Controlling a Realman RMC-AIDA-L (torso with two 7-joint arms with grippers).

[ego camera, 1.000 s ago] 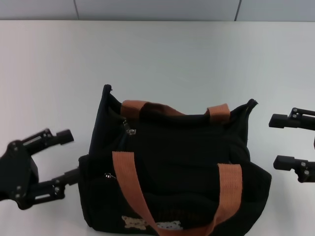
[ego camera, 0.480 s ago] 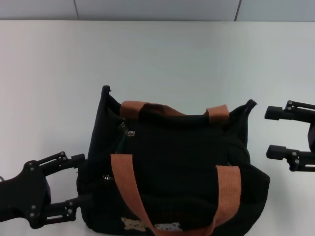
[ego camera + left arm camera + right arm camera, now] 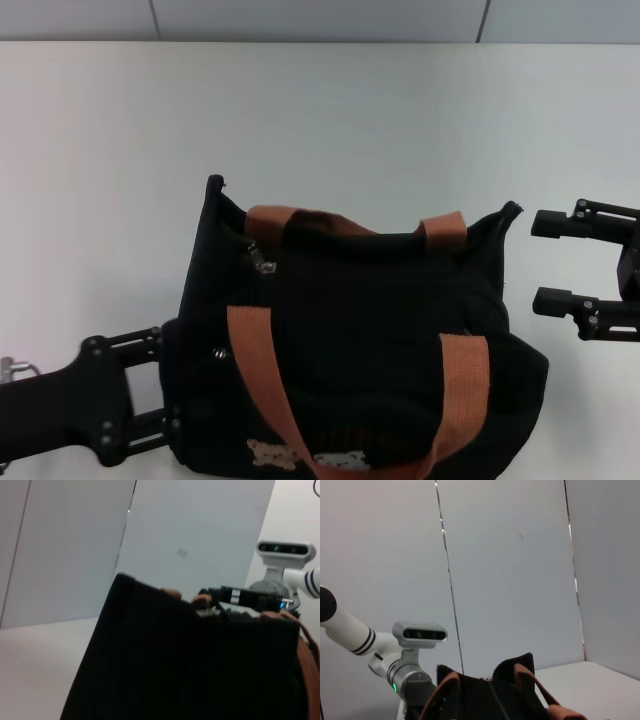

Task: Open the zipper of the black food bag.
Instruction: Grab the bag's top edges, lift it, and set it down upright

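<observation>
The black food bag [image 3: 350,350] sits between both grippers' spread jaws.

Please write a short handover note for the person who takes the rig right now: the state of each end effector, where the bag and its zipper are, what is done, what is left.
Left end effector: open, low at the black food bag's left end, fingers straddling the lower corner.
Right end effector: open, beside the bag's right end, clear of the fabric.
Bag: upright on the white table, front handle hanging down over its front.
Zipper: silver pull tab sits near the left end of the top.
Done: both arms brought alongside the bag.
Left: grip the pull tab, open the zipper.
</observation>
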